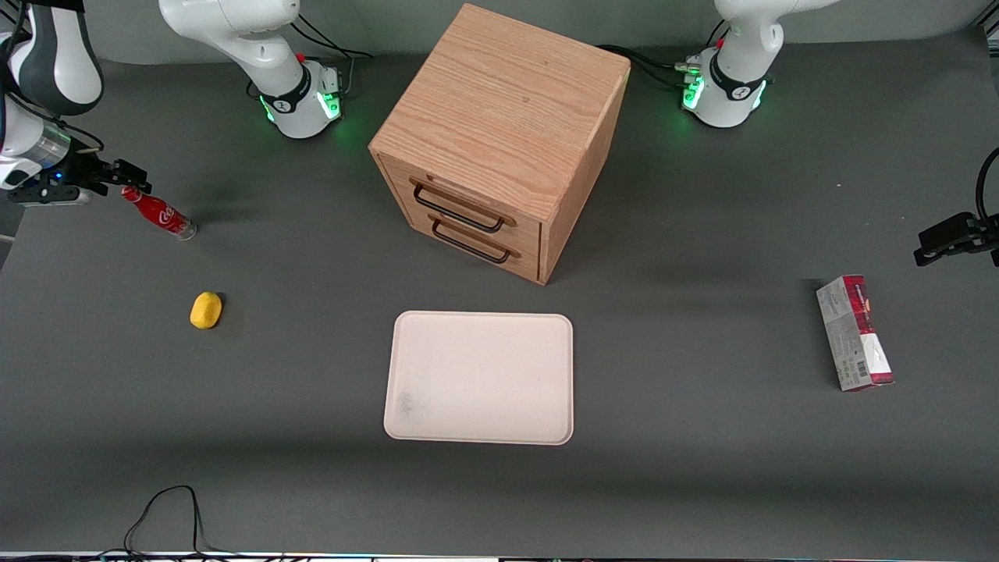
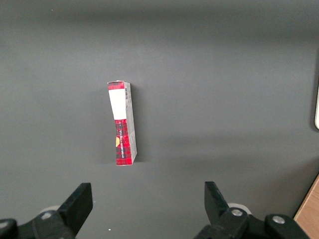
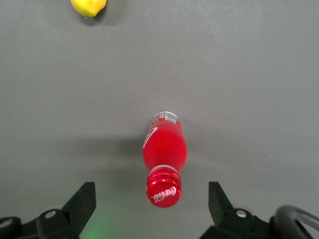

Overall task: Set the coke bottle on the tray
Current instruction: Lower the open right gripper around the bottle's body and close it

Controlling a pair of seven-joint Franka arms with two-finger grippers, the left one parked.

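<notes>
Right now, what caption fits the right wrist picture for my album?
Open gripper hovering above the upright coke bottle, a lemon nearby.

The coke bottle (image 1: 158, 212) is standing on the bench (image 1: 702, 468) at the working arm's end — the tool (image 1: 125, 176) hovering above its cap, fingers spread. The tray (image 1: 480, 378) is lying in front of the drawer box (image 1: 499, 140).
</notes>
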